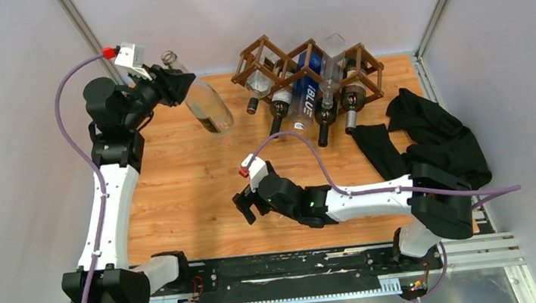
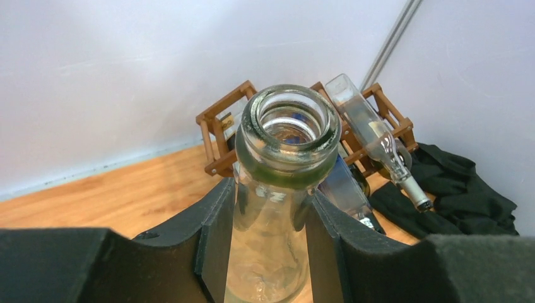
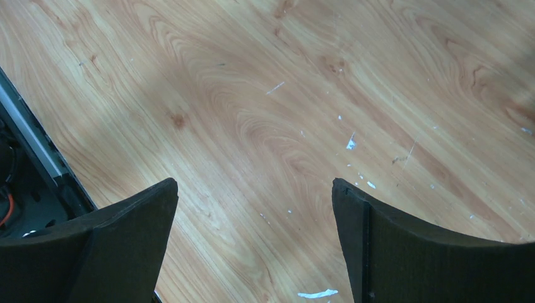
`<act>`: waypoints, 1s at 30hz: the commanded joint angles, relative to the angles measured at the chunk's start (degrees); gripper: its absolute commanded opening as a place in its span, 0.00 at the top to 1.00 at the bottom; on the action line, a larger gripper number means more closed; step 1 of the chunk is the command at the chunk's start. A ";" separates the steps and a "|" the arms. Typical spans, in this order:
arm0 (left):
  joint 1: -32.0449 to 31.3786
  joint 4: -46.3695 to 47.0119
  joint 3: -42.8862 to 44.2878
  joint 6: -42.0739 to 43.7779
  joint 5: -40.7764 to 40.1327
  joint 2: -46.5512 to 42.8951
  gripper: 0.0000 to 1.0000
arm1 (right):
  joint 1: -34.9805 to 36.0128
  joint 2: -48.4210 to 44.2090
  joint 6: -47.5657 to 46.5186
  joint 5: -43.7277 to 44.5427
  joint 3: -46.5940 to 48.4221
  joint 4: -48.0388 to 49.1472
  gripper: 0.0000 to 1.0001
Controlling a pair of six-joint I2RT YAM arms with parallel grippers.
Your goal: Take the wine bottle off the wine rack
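My left gripper [image 1: 182,81] is shut on the neck of a clear glass wine bottle [image 1: 208,106] and holds it tilted above the table's far left, away from the rack. In the left wrist view the bottle's open mouth [image 2: 288,129] rises between my fingers [image 2: 214,233]. The dark brown wooden wine rack [image 1: 260,55] stands at the back centre, also in the left wrist view [image 2: 217,123], with several bottles in it, necks toward me, among them a blue-labelled one [image 1: 307,95]. My right gripper [image 1: 245,207] is open and empty over bare wood in the table's middle [image 3: 252,189].
A black cloth [image 1: 431,137] lies at the right side of the wooden table [image 1: 186,191], just right of the rack. White walls and metal corner posts close the back. A black rail [image 1: 278,268] runs along the near edge.
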 commanded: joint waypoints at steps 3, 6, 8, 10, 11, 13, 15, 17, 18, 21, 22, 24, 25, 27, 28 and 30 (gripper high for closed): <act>-0.32 9.83 3.24 2.39 -1.01 0.88 1.00 | 0.61 -2.58 2.16 0.05 -1.95 -1.27 0.05; -0.32 9.87 3.27 6.82 -2.06 3.28 1.00 | 0.61 -6.04 2.61 2.23 -2.09 -3.45 0.05; -0.32 10.29 3.15 9.21 -3.30 5.00 1.00 | 0.46 -9.64 2.85 3.94 -1.94 -4.87 0.05; -0.39 11.63 2.79 11.60 -4.13 7.09 1.00 | 0.14 -12.77 2.95 5.93 -1.35 -6.45 0.05; -0.41 12.51 2.60 12.75 -4.54 7.95 1.00 | -0.16 -14.38 2.99 7.35 -0.86 -7.35 0.05; -0.41 14.47 2.28 14.44 -5.43 9.70 1.00 | -1.40 -17.58 3.99 8.29 0.81 -10.41 0.04; -0.41 16.67 1.98 15.55 -5.94 11.47 1.00 | -4.30 -19.57 5.88 7.73 3.11 -14.33 0.04; -0.41 18.33 2.24 16.53 -5.34 13.80 1.00 | -7.26 -21.11 7.44 6.38 5.53 -18.11 0.04; -0.48 19.75 2.36 17.69 -5.02 14.65 1.00 | -8.73 -21.64 8.37 5.61 6.76 -20.26 0.04; -0.63 23.47 2.66 19.50 -4.89 17.54 1.00 | -12.60 -22.72 8.95 4.59 10.49 -24.41 0.04; -0.69 24.50 2.88 20.23 -4.78 18.63 1.00 | -13.78 -22.83 8.90 4.64 11.57 -25.53 0.04; -1.12 25.89 3.85 21.74 -4.80 21.05 1.00 | -16.34 -22.57 8.94 4.73 13.62 -27.53 0.04; -1.26 26.60 4.09 21.99 -4.90 21.82 1.00 | -17.61 -22.34 9.11 4.82 14.55 -28.45 0.04; -1.32 28.23 5.19 21.88 -4.97 24.53 1.00 | -20.14 -21.72 9.59 4.67 16.32 -30.26 0.04; -1.48 28.58 5.96 21.85 -4.87 25.69 1.00 | -21.50 -21.39 10.32 4.61 17.37 -31.45 0.04; -1.66 28.61 7.75 21.94 -4.77 27.98 1.00 | -24.39 -20.46 11.76 3.79 19.01 -33.38 0.04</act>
